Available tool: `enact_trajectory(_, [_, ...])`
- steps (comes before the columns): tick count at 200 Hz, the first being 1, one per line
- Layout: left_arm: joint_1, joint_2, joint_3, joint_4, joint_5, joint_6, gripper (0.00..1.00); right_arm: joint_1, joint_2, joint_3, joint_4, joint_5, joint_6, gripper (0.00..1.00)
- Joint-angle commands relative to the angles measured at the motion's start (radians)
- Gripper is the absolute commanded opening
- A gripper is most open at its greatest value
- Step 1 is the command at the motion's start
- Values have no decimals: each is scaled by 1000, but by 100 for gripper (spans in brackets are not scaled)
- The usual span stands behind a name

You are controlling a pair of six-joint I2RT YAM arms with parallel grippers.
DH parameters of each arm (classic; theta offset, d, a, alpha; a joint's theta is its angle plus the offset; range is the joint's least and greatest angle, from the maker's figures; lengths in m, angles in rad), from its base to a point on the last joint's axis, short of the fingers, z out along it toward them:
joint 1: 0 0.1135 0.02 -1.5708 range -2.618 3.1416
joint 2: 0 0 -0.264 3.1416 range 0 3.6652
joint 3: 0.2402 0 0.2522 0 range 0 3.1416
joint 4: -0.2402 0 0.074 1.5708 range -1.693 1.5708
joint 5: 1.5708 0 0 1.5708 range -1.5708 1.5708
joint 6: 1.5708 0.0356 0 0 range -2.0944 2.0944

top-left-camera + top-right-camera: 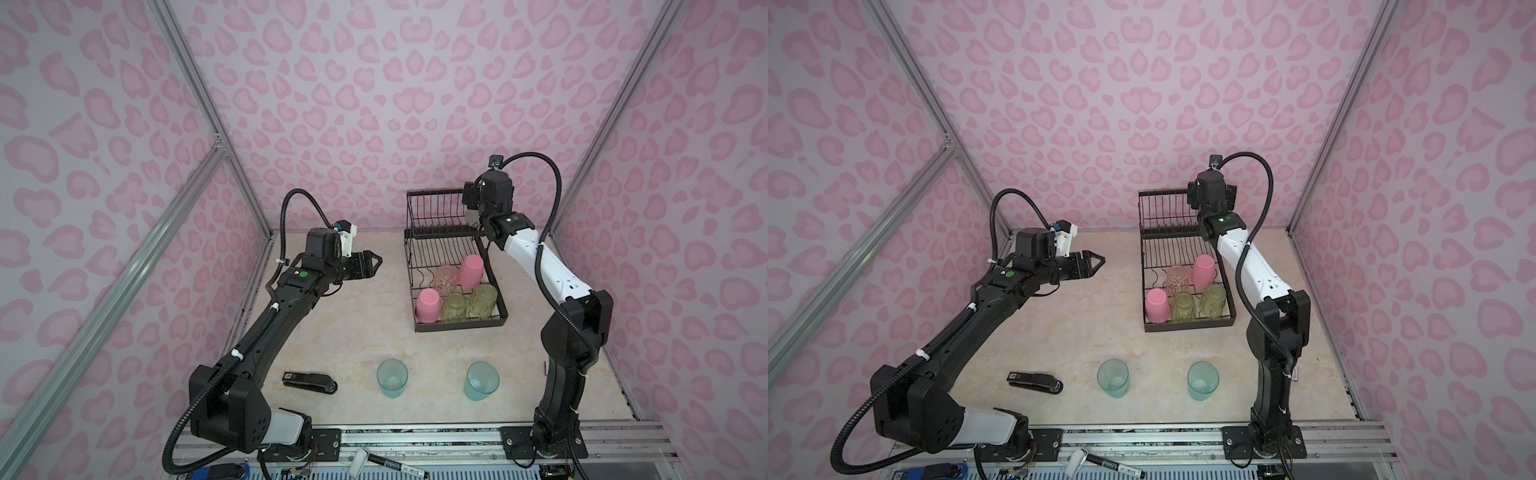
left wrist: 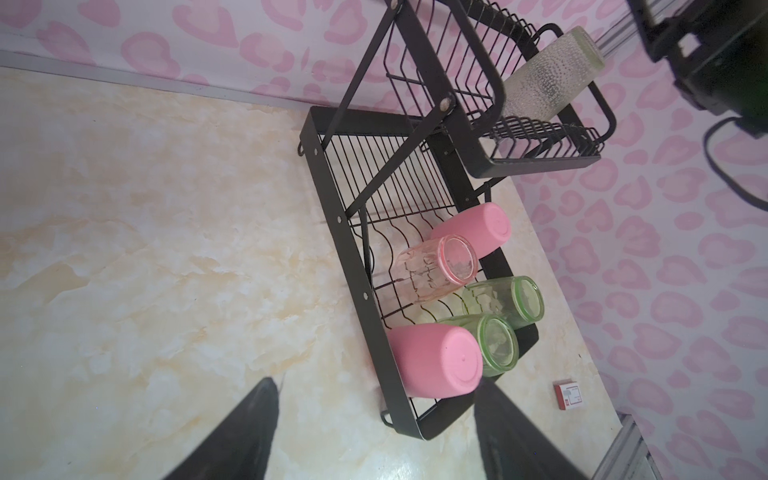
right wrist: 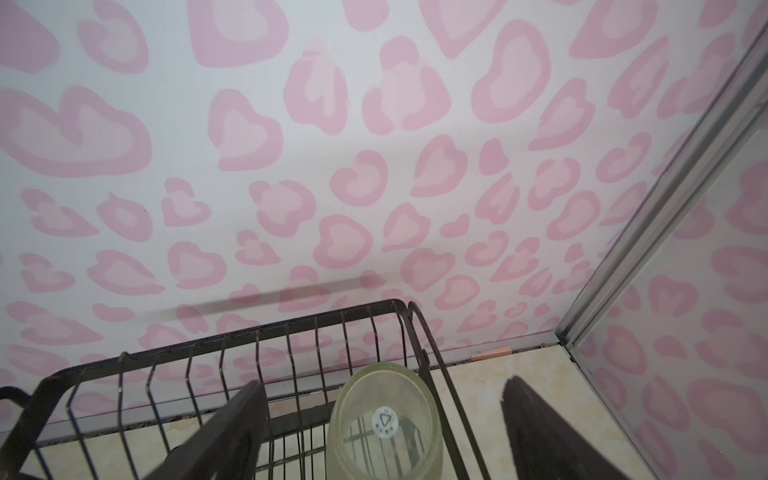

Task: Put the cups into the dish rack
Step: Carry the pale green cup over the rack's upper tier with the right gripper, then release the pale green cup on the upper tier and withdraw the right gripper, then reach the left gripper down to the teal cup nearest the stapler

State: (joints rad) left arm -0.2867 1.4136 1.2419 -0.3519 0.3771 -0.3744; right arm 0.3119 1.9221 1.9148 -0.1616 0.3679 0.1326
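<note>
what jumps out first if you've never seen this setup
The pink leopard-spot wallpaper covers every wall. Then comes the black dish rack at the back right of the table, its lower tier holding five upside-down cups, with a bright pink cup at its front left corner. Two more stand upright near the front edge: the left teal cup and the right teal cup.
</note>
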Motion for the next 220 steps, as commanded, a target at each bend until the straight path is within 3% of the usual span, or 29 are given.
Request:
enact_trajectory(1, [-3,13,7,-16,-26,6,76,1,-56,-50,-25,-10,30,87])
enact_trajectory(71, [-68,50,91,-210,-133,47,75,-8,-326,-310,-126,-53,105,82])
enact_trajectory(111, [-116,-26,70,-386,-193,81,72,-12,-494,-535,-108,-86,163,78])
enact_trajectory(163, [-264,-116,-8,-574,-373,77,68,-3,-671,-795,-63,-195,257,75])
enact_trajectory(220, [-440,-155,-125,-619,-427,4,65,88,-725,-907,-55,-184,264,74])
